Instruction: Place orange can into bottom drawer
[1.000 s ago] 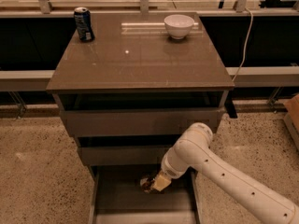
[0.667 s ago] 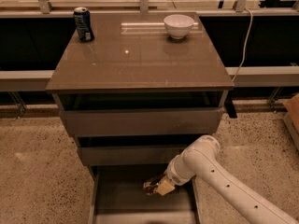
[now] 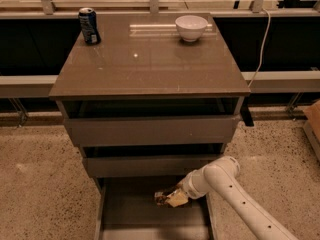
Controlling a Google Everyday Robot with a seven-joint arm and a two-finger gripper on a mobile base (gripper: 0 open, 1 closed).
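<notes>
The bottom drawer is pulled out below two upper drawers of the grey-brown cabinet. My white arm reaches in from the lower right. My gripper is low inside the drawer, over its right-middle part. It is shut on the orange can, a small shiny dented can that sticks out to the left of the fingers, close above the drawer floor.
A dark blue can stands at the back left of the cabinet top. A white bowl stands at the back right. A cable hangs to the right. Speckled floor surrounds the cabinet.
My arm has shifted a little to the right and lower, keeping the orange can inside the open bottom drawer. The can on top and the bowl have not moved.
</notes>
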